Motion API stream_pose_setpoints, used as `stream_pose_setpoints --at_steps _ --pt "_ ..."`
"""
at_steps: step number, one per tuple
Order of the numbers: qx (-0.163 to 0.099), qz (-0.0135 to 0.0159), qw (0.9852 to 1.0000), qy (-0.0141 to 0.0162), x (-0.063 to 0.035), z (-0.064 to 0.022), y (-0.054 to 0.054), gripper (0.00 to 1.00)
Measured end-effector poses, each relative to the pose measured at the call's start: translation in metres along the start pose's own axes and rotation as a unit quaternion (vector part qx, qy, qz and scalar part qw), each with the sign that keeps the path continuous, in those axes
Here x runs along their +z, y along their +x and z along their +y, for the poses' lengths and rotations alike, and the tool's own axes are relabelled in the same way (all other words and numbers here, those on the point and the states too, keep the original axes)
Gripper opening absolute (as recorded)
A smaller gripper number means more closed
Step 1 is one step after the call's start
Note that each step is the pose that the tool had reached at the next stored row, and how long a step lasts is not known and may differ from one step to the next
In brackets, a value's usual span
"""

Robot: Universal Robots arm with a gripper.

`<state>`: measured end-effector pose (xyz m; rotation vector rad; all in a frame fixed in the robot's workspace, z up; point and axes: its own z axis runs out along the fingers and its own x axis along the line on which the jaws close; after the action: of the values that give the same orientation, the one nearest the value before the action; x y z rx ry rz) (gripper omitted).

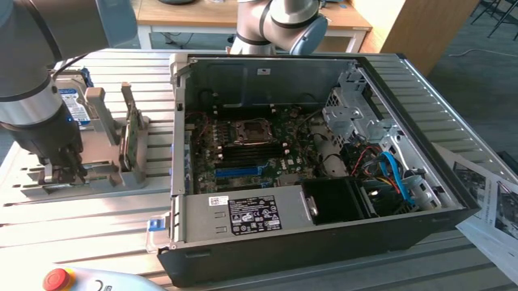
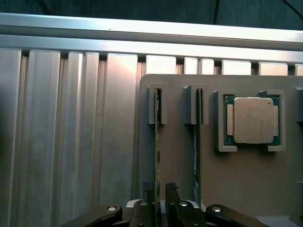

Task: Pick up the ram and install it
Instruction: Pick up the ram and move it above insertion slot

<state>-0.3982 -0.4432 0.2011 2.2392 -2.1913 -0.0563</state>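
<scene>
While my arm stands at the exterior view's left, my gripper (image 1: 63,173) is low over the grey holder (image 1: 105,177), which lies on the slatted metal table (image 1: 81,224). To the right of the holder is the open computer case (image 1: 307,248), well apart from me, with its motherboard (image 1: 242,148) uncovered.

In the wrist view, the table (image 2: 71,132) comes first, then the holder (image 2: 179,156). The ram (image 2: 157,142) stands on its edge in the first slot of the holder. My gripper (image 2: 158,189) is astride it. My fingers (image 2: 147,188) are a little spread, one on each side of the stick, and I see a thin gap on one side, so I do not pinch it. Beside it a second stick (image 2: 196,142) stands in the next slot, and further right a processor (image 2: 251,120) lies flat in its own nest.
</scene>
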Motion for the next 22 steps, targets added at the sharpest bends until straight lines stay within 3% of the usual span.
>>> stream_pose_setpoints --at_steps 22 --pt "0.000 0.0001 1.0000 0.0000 0.0035 -0.0001 -0.0008 0.24"
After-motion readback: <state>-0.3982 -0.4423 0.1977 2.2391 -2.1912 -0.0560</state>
